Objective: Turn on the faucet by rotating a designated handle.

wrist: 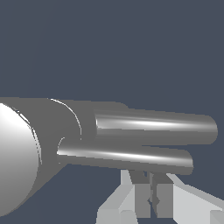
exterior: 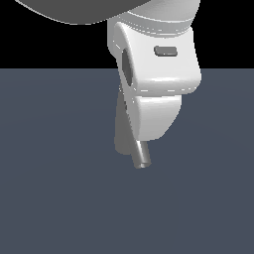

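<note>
The faucet (wrist: pixel 48 131) fills the wrist view: a grey column with a bright round cap (wrist: pixel 15 157) and two tubes running out sideways. The thicker tube is the spout (wrist: pixel 157 127). The slimmer rod beside it is the handle (wrist: pixel 127 155). My gripper (wrist: pixel 150 178) sits right at the handle's edge, roughly two thirds along the rod; its fingers (wrist: pixel 141 192) are pressed almost together with nothing between them. In the exterior view my white arm (exterior: pixel 156 84) covers most of the faucet (exterior: pixel 120 131); one grey tube tip (exterior: pixel 142 158) pokes out below it, spout or handle unclear.
A plain dark grey-blue floor (exterior: pixel 59 198) spreads under everything, with a black background above it. No other objects show.
</note>
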Robot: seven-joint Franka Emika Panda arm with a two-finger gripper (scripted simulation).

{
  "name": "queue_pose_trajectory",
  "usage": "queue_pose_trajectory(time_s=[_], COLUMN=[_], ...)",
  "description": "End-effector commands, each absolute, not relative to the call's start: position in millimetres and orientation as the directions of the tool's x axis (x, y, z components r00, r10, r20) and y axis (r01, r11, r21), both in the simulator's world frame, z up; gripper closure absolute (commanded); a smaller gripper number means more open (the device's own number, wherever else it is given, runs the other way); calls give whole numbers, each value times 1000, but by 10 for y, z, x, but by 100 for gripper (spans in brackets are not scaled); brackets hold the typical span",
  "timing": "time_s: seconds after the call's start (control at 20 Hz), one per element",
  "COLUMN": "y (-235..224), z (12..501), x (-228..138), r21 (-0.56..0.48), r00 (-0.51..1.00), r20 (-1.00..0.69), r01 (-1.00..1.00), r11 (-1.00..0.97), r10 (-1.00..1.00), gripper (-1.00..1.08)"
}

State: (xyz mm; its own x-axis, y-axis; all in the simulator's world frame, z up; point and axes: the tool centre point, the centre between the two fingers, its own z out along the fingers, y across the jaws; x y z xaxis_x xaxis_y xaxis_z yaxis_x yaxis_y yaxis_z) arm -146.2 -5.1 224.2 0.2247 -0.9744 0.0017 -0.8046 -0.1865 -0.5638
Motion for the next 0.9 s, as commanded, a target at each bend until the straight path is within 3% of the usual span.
queue_pose_trajectory(time_s=[0.0, 0.6, 0.85], y=[-200, -593, -485], z=[2228, 2190, 2257], x=[-1451, -1423, -1346], r21=[-563, -559, -565], r00=[206, 200, 234], r20=[3, 2, 3], r01=[-809, -812, -802], r11=[-172, -167, -195], r10=[-979, -980, -972], gripper=[108, 108, 108])
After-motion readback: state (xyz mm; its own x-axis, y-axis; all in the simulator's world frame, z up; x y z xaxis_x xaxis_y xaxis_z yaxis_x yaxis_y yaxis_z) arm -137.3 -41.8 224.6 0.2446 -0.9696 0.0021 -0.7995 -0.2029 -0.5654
